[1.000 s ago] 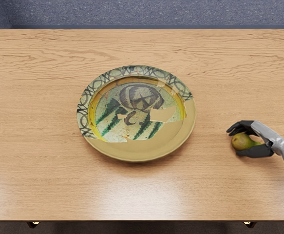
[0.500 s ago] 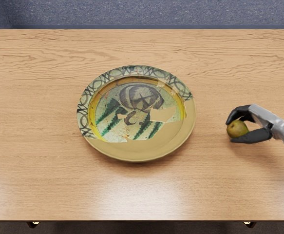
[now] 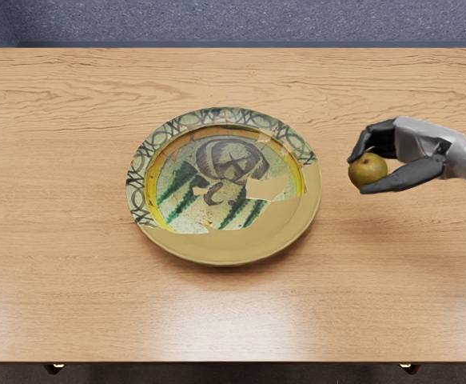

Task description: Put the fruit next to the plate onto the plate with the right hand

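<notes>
Right hand [image 3: 404, 154] fingers [image 3: 400, 176] clamped on fruit [image 3: 368, 169], near plate [image 3: 311, 210] right rim, not touching; open table [image 3: 392, 272] around.

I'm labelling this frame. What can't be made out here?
Head view only:
1. The fruit: its right side is covered by the right hand.
2. The right arm: cut off past the wrist by the picture's right edge.
3. The left arm: out of frame.
4. How high the fruit is over the table: one slanted view does not settle it.
</notes>
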You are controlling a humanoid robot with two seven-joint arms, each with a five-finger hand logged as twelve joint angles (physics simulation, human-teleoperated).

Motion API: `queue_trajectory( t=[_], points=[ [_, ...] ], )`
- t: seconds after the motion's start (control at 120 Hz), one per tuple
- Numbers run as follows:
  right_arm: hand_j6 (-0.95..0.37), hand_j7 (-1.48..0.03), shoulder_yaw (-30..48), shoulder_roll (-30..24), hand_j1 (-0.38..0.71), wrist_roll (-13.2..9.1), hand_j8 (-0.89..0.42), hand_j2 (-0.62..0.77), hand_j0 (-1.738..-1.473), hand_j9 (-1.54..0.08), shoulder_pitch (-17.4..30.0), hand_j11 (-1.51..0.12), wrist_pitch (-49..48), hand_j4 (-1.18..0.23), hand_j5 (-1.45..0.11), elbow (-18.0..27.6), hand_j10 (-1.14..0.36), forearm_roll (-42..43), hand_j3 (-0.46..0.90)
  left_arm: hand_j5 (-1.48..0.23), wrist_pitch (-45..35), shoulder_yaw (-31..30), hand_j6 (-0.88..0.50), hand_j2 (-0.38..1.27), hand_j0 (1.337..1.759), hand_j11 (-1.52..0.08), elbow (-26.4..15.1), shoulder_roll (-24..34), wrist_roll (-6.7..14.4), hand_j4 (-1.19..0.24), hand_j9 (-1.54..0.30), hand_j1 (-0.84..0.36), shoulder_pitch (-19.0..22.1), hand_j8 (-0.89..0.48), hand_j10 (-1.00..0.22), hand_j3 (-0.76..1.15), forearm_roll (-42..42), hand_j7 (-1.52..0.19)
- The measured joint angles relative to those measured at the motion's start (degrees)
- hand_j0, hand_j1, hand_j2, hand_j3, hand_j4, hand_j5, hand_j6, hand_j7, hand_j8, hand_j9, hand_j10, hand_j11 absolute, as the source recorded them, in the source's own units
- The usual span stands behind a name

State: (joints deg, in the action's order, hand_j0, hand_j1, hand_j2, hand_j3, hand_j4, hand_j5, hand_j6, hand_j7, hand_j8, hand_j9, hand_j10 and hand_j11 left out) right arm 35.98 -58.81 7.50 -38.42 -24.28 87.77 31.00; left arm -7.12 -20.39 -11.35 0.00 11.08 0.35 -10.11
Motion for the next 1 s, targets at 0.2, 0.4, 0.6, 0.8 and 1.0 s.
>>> queue_trajectory(
  t=[0.2, 0.4, 0.6, 0.8, 1.0],
  points=[
    [-0.60, -1.03, -0.1, 3.7, 0.18, -1.5, -0.32, 0.05, -1.645, -1.04, -4.5, -1.01, -5.0, -0.80, -1.02, -0.2, -0.37, -4.7, 0.00, 0.00, 0.0, 0.0, 0.00, 0.00, 1.658, 0.00, 0.0, 0.0, 0.0, 0.00, 0.00, 0.35, 0.0, 0.00, 0.00, 0.00, 0.0, 0.00],
    [-0.70, -1.05, -0.7, 10.4, 0.20, -2.7, -0.33, 0.09, -1.647, -1.07, -7.7, -1.04, -5.7, -0.81, -1.05, -3.5, -0.34, -4.9, 0.00, 0.00, 0.0, 0.0, 0.00, 0.00, 1.658, 0.00, 0.0, 0.0, 0.0, 0.00, 0.00, 0.35, 0.0, 0.00, 0.00, 0.00, 0.0, 0.00],
    [-0.78, -1.06, -1.1, 18.3, 0.31, -2.9, -0.24, 0.21, -1.652, -1.08, -9.7, -1.06, -5.8, -0.81, -1.07, -8.9, -0.27, -4.0, 0.00, 0.00, 0.0, 0.0, 0.00, 0.00, 1.658, 0.00, 0.0, 0.0, 0.0, 0.00, 0.00, 0.35, 0.0, 0.00, 0.00, 0.00, 0.0, 0.00],
    [-0.81, -1.07, -3.3, 26.0, 0.27, -2.8, -0.30, 0.22, -1.651, -1.08, -11.6, -1.07, -5.6, -0.82, -1.07, -14.1, -0.29, -2.7, 0.00, 0.00, 0.0, 0.0, 0.00, 0.00, 1.658, 0.00, 0.0, 0.0, 0.0, 0.00, 0.00, 0.35, 0.0, 0.00, 0.00, 0.00, 0.0, 0.00],
    [-0.82, -1.07, -5.6, 31.1, 0.24, -2.8, -0.38, 0.22, -1.651, -1.08, -13.5, -1.07, -5.4, -0.82, -1.07, -17.8, -0.33, -2.2, 0.00, 0.00, 0.0, 0.0, 0.00, 0.00, 1.658, 0.00, 0.0, 0.0, 0.0, 0.00, 0.00, 0.35, 0.0, 0.00, 0.00, 0.00, 0.0, 0.00]
  ],
)
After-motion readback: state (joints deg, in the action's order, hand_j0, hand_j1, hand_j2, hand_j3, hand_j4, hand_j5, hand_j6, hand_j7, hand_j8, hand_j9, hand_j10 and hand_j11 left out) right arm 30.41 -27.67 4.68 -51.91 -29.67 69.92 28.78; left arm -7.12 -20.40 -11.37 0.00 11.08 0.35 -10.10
